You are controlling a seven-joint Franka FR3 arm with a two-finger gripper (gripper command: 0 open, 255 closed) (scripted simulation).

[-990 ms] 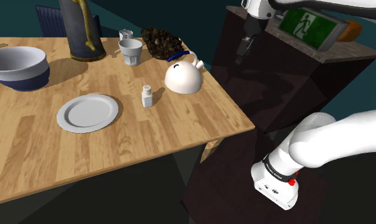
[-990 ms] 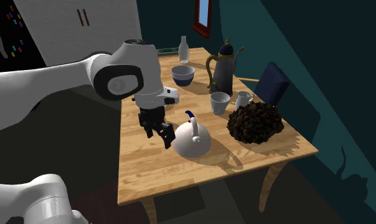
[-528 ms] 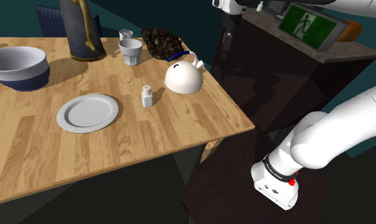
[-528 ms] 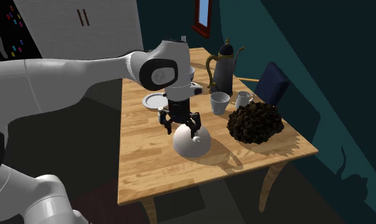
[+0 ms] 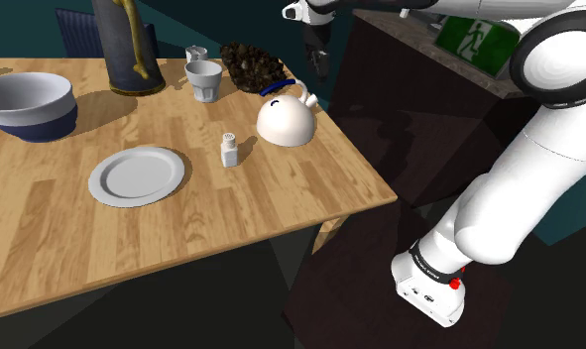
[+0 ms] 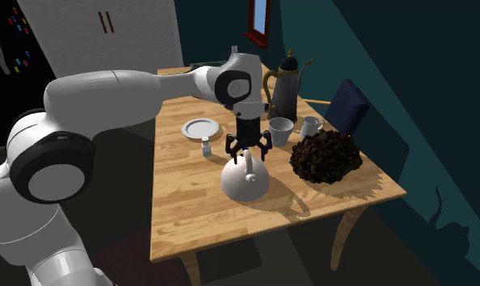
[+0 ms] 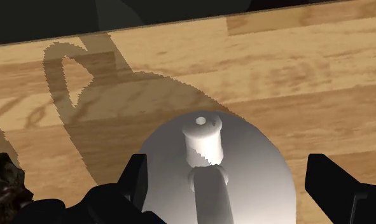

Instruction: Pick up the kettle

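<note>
Swung across since before, the tool [image 6: 248, 151] hangs spread above the kettle [image 6: 244, 184].

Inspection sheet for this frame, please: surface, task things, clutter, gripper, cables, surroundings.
Surface: wooden table.
Job's things: white kettle, blue handle, upright near the table's edge.
Clutter: plate, shaker, bowl, cup, dark lumpy heap, tall dark pitcher.
Gripper: gripper open, above the kettle, fingers spread either side of its handle.
Cables: nothing seen.
Surroundings: green exit sign on a dark cabinet; dark blue chair.
</note>
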